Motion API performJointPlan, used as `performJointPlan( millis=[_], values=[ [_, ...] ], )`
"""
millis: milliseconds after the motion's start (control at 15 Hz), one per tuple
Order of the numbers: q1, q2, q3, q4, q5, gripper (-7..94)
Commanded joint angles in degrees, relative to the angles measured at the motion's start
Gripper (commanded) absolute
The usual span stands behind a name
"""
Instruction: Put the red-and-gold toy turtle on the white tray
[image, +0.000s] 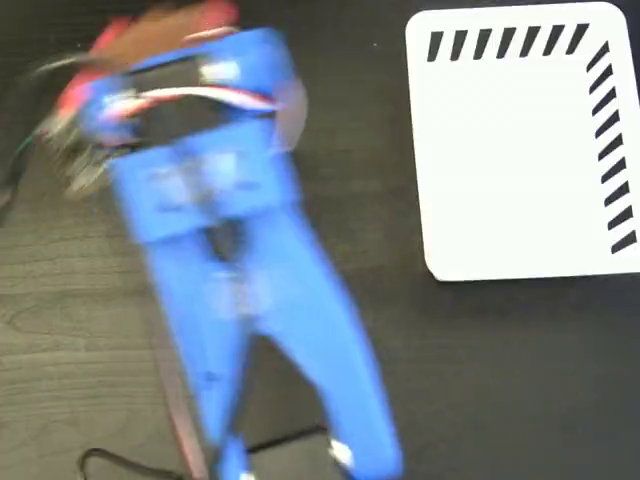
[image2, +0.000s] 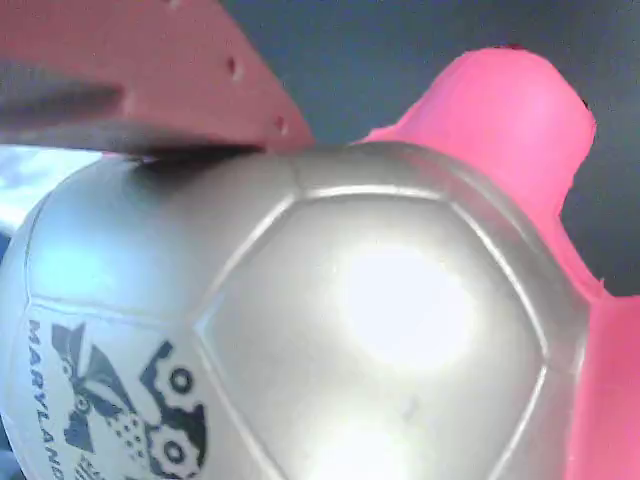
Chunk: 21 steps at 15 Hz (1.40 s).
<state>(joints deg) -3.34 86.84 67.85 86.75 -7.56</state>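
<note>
Domed shiny shell (image2: 330, 330) — black print, red-and-gold toy turtle (image2: 500, 110), red finger (image2: 150, 75) touching, grip unclear

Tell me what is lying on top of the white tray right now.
Nothing shows on the white tray in the fixed view: only its bare surface and black stripes. Its right edge runs out of frame, so that part is unseen. The turtle fills the wrist view, against a red finger.
</note>
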Motion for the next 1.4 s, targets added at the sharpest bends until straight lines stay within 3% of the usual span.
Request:
performJointPlan(
  millis=[0, 533, 1133, 1333],
  values=[
    [9.9, 7.1, -5.9, 0.5, -0.7, 0],
    [34.8, -3.8, -7.8, 3.7, -4.9, 0],
    [36.5, -13.4, -6.3, 0.3, -5.4, 0],
    [36.5, -17.1, -2.7, -4.3, -5.0, 0]
  ],
)
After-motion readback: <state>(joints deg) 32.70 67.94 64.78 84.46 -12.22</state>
